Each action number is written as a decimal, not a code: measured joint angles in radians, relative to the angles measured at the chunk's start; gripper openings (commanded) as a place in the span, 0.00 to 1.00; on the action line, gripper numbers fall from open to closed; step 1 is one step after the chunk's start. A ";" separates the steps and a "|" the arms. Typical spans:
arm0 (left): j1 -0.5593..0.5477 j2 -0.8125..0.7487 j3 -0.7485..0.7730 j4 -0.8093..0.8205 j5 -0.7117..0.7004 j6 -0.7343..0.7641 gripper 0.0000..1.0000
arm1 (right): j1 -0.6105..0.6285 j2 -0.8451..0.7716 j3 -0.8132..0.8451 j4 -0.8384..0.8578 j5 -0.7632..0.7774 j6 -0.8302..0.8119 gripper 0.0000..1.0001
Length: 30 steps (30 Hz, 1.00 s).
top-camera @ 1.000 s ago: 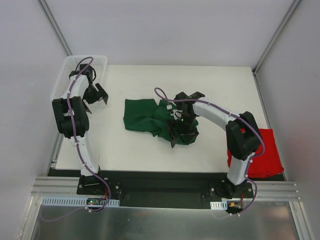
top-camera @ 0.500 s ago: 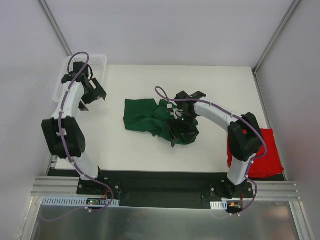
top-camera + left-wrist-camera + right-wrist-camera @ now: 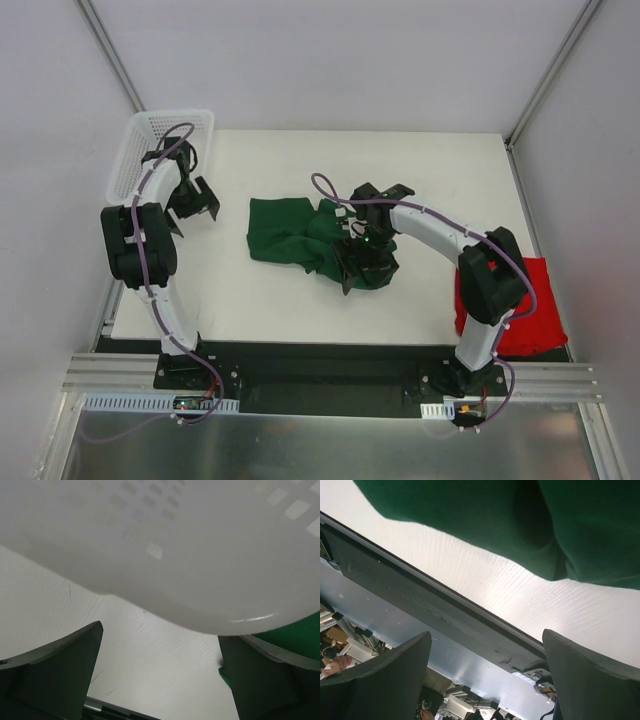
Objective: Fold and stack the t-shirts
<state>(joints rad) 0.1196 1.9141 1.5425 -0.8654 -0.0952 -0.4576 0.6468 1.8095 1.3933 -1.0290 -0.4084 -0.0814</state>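
A crumpled green t-shirt (image 3: 290, 232) lies mid-table; it fills the top of the right wrist view (image 3: 530, 525) and shows as a sliver at the right edge of the left wrist view (image 3: 300, 635). My right gripper (image 3: 364, 264) hangs over the shirt's bunched right end, open (image 3: 486, 640), with the table top, its front edge and the floor beyond showing between its fingers. My left gripper (image 3: 196, 200) is left of the shirt, just in front of the white basket (image 3: 150, 140). It is open (image 3: 160, 647) with bare table between its fingers. A folded red t-shirt (image 3: 525, 310) lies at the right edge.
The white basket's blurred wall (image 3: 200, 545) fills the top of the left wrist view, close above the left fingers. Grey enclosure walls stand on the left, back and right. The table's front edge and black rail (image 3: 445, 615) run below the right gripper.
The left arm's elbow swung down and back up, and its gripper ended slightly nearer the table's middle. The right gripper and the green shirt stayed put.
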 measured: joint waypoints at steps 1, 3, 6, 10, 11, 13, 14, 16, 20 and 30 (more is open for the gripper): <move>0.000 0.025 0.024 -0.005 0.000 0.001 0.99 | 0.000 -0.006 -0.005 0.000 0.000 0.002 0.96; 0.000 0.054 0.076 -0.015 0.000 0.004 0.99 | 0.000 -0.023 -0.018 0.000 0.001 0.003 0.96; 0.000 0.077 0.165 -0.018 -0.001 0.011 0.99 | 0.000 -0.042 -0.023 0.001 0.002 0.006 0.96; 0.000 0.103 0.250 -0.014 -0.019 0.039 0.99 | 0.000 -0.048 -0.024 0.000 0.003 0.011 0.96; 0.000 0.107 0.259 -0.014 -0.023 0.045 0.99 | 0.000 -0.048 -0.025 0.000 0.004 0.011 0.96; 0.000 0.112 0.266 -0.017 -0.032 0.053 0.99 | 0.000 -0.050 -0.025 0.002 0.012 0.011 0.96; 0.000 0.113 0.265 -0.019 -0.040 0.056 0.99 | 0.000 -0.053 -0.026 0.004 0.018 0.011 0.96; 0.000 0.108 0.257 -0.012 -0.048 0.057 0.99 | 0.000 -0.060 -0.029 0.010 0.029 0.011 0.96; 0.000 0.034 0.174 0.015 -0.043 0.056 0.99 | 0.000 -0.087 -0.031 0.023 0.052 0.011 0.96; -0.058 -0.524 -0.185 0.116 0.247 0.008 0.99 | -0.016 -0.119 -0.020 0.049 0.204 0.009 0.96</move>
<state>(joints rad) 0.0616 1.3903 1.3571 -0.7498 0.1520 -0.4500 0.6308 1.6901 1.3731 -0.9798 -0.2043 -0.0723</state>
